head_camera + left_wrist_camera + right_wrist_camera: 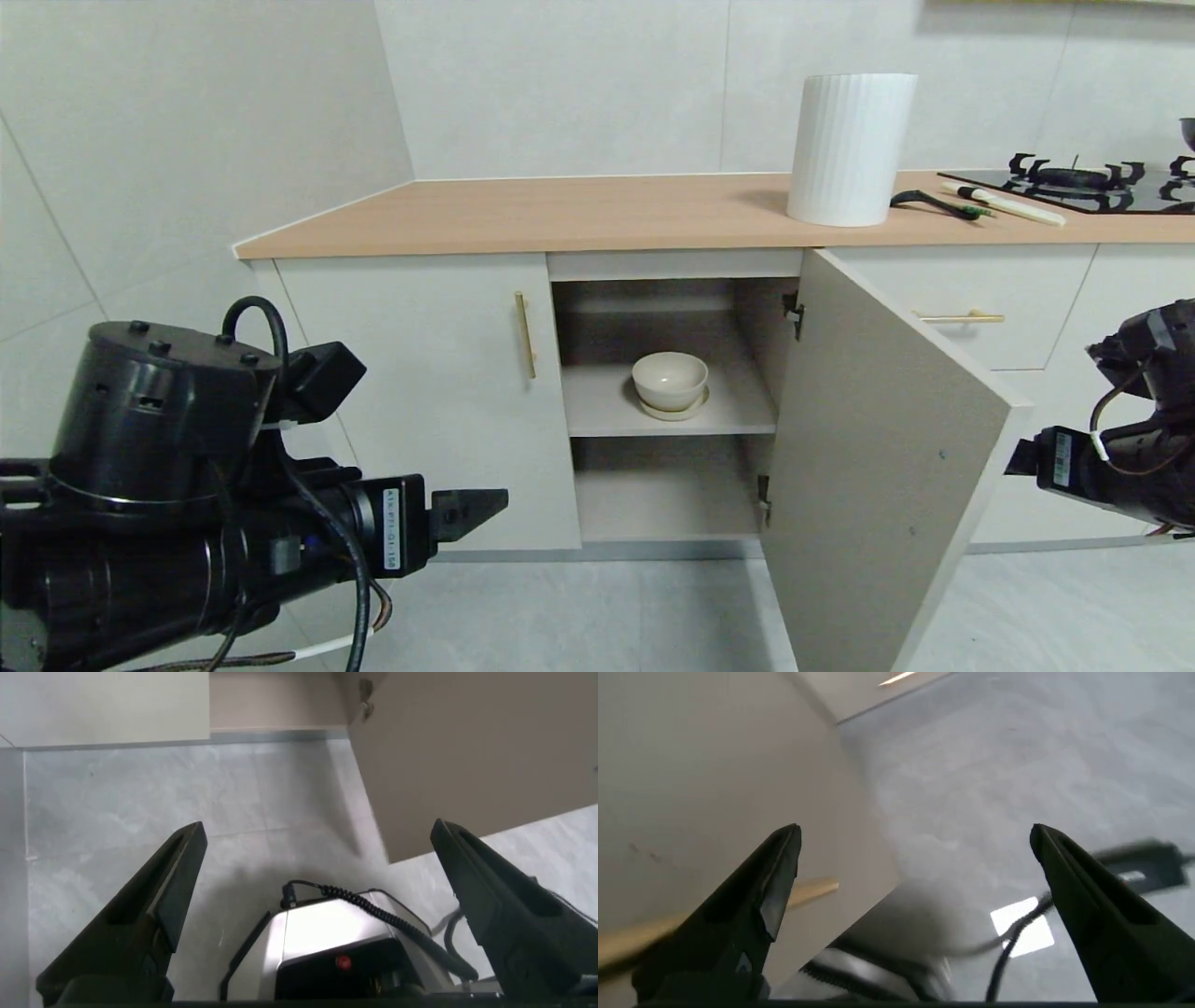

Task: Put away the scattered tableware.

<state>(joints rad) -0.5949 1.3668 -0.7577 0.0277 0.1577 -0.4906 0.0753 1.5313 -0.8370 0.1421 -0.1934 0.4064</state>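
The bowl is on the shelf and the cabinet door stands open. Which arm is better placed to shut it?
Right, probably. The right gripper, open and empty, sits by the outer face of the cabinet door, near its handle. The left gripper is on the door's inner side.
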